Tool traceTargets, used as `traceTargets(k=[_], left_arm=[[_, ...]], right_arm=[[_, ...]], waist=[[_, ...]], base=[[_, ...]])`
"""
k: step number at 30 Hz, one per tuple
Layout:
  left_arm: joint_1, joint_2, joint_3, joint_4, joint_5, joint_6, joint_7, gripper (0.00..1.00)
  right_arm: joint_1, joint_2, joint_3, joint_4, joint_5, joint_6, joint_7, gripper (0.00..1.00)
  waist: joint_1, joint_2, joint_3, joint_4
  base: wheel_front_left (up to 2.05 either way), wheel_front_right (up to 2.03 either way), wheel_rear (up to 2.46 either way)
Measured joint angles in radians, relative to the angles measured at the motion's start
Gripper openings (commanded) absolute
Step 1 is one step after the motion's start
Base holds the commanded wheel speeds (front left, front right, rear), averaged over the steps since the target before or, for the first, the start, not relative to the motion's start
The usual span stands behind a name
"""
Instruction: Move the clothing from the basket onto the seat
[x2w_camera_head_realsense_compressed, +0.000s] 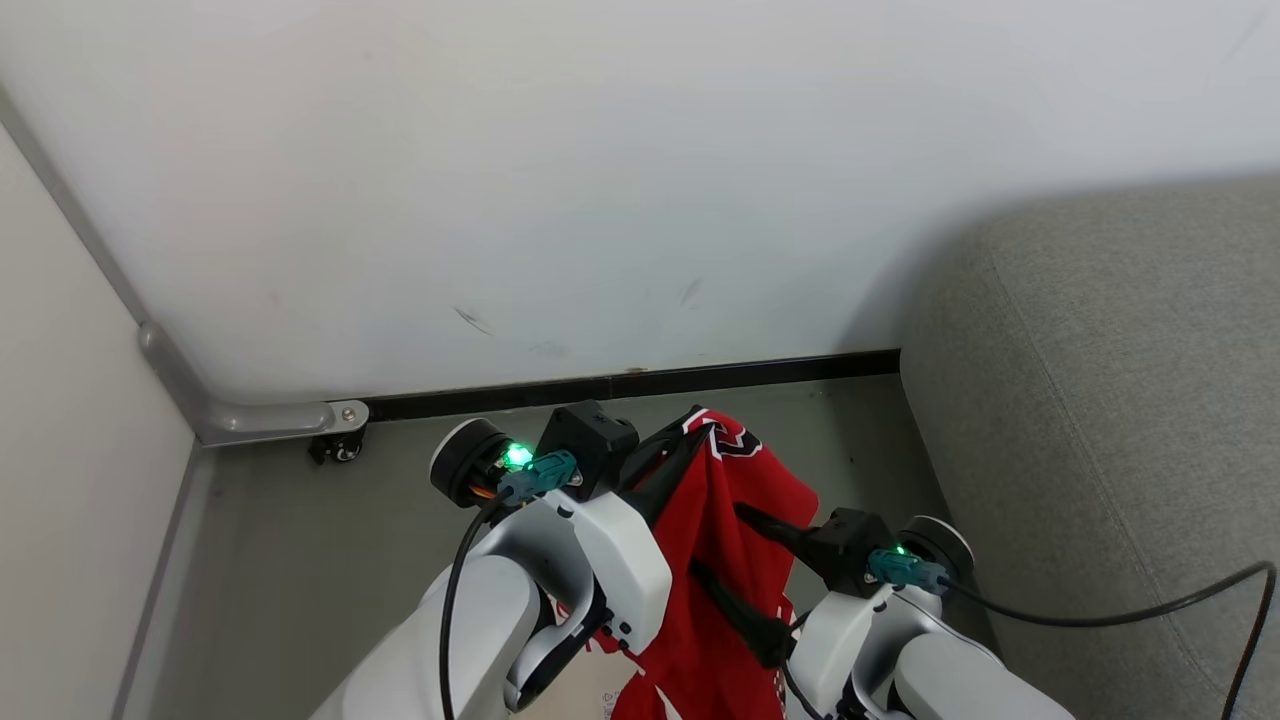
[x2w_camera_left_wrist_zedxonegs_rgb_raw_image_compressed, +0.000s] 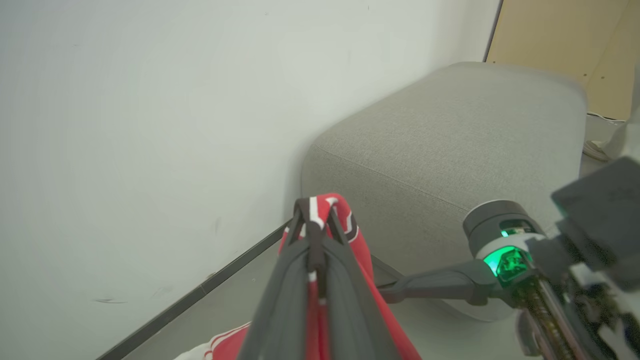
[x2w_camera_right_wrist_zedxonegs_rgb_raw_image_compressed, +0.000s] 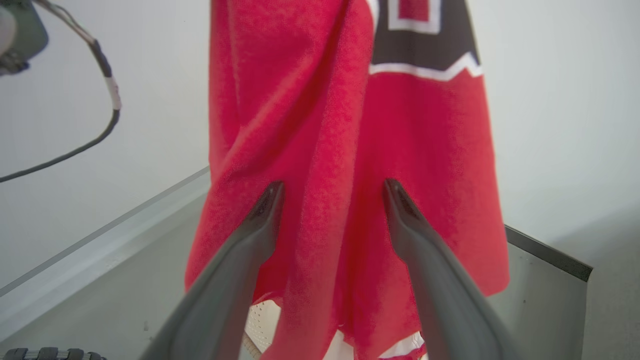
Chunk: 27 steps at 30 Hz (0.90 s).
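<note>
Red garment (x2w_camera_head_realsense_compressed: 700, 510), one; grey seat (x2w_camera_head_realsense_compressed: 1120, 400), one

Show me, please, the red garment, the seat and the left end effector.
red garment (x2w_camera_head_realsense_compressed: 760, 478), head view, hanging upper fold.
seat (x2w_camera_head_realsense_compressed: 1120, 400), head view, cushion top.
left end effector (x2w_camera_left_wrist_zedxonegs_rgb_raw_image_compressed: 314, 215), left wrist view, shut fingertips.

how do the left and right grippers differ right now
The left gripper is shut, pinching the top edge of the red garment. The right gripper is open, its fingers spread wide and closed on nothing. The left gripper holds the garment up by its top, while the right gripper faces the hanging fabric lower down. Both have long dark fingers and are at the same garment.
</note>
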<state>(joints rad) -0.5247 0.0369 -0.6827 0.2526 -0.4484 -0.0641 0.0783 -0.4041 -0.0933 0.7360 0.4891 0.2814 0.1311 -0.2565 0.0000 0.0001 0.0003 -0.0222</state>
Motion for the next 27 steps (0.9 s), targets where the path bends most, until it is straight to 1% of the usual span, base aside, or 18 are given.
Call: traceTargets(k=[4,5,6,7,8,9,10,11,12,15,19,23,27], left_arm=[[0.0,0.0,-0.01,-0.008,-0.01,0.009,0.0,0.0],[0.0,0.0,-0.012,-0.009,-0.011,0.009,0.0,0.0],[0.0,0.0,-0.014,-0.01,-0.012,0.01,0.001,0.0],[0.0,0.0,-0.016,-0.012,-0.016,0.011,0.001,0.0],[0.0,0.0,-0.018,-0.013,-0.017,0.013,0.001,0.0],[0.0,0.0,-0.021,-0.014,-0.018,0.018,0.001,0.0],[0.0,0.0,-0.022,-0.014,-0.018,0.019,0.001,0.0],[0.0,0.0,-0.022,-0.014,-0.018,0.021,0.001,0.0],[-0.001,0.0,-0.023,-0.014,-0.018,0.024,0.001,0.0],[-0.001,0.0,-0.023,-0.014,-0.018,0.036,0.001,0.0],[-0.001,0.0,-0.022,-0.014,-0.018,0.044,0.001,0.0],[0.0,0.0,-0.016,-0.012,-0.018,0.054,0.0,0.0],[0.0,0.0,-0.006,-0.009,-0.02,0.063,-0.002,0.0]], right_arm=[[-0.023,0.0,0.02,0.025,0.018,0.0,0.0,1.0],[-0.031,0.0,0.029,0.033,0.018,0.0,0.0,0.94],[-0.037,0.0,0.039,0.039,0.018,0.0,0.0,0.69],[-0.043,0.0,0.049,0.044,0.018,0.0,0.0,0.47],[-0.049,0.001,0.057,0.049,0.021,0.0,0.0,0.42],[-0.054,0.001,0.065,0.054,0.029,0.0,0.0,0.32],[-0.057,0.001,0.071,0.06,0.037,0.0,0.0,0.32],[-0.059,0.001,0.077,0.064,0.041,0.0,0.0,0.19],[-0.059,0.001,0.083,0.067,0.046,0.0,0.0,0.0],[-0.07,0.001,0.093,0.069,0.063,0.0,0.0,0.0],[-0.077,-0.004,0.074,0.055,0.08,0.0,0.0,0.0],[-0.077,-0.03,0.035,0.026,0.082,0.0,0.0,0.0],[-0.076,-0.065,-0.029,-0.012,0.09,0.0,0.0,0.0]], waist=[[0.0001,0.0,-0.002,0.004],[0.0,0.0,-0.002,0.005],[0.0001,0.0,-0.002,0.006],[0.0001,0.0,-0.002,0.008],[0.0001,0.0,-0.002,0.009],[0.0,0.0,-0.002,0.01],[0.0,0.0,-0.002,0.012],[0.0001,0.0,-0.002,0.013],[0.0,0.0,-0.002,0.013],[0.0001,0.0,-0.002,0.013],[0.0001,0.0,-0.001,0.009],[0.0,0.0,-0.001,0.002],[0.0001,0.0,0.0,-0.006]], base=[[0.0,0.0,0.0],[0.0,0.0,0.0],[0.0,0.0,0.0],[0.0,0.0,0.0],[0.0,0.0,0.0],[0.0,0.0,0.0],[0.0,0.0,0.0],[0.0,0.0,0.0],[0.0,0.0,0.0],[0.0,0.0,0.0],[0.0,0.0,0.0],[0.0,0.0,0.0],[0.0,0.0,0.0]])
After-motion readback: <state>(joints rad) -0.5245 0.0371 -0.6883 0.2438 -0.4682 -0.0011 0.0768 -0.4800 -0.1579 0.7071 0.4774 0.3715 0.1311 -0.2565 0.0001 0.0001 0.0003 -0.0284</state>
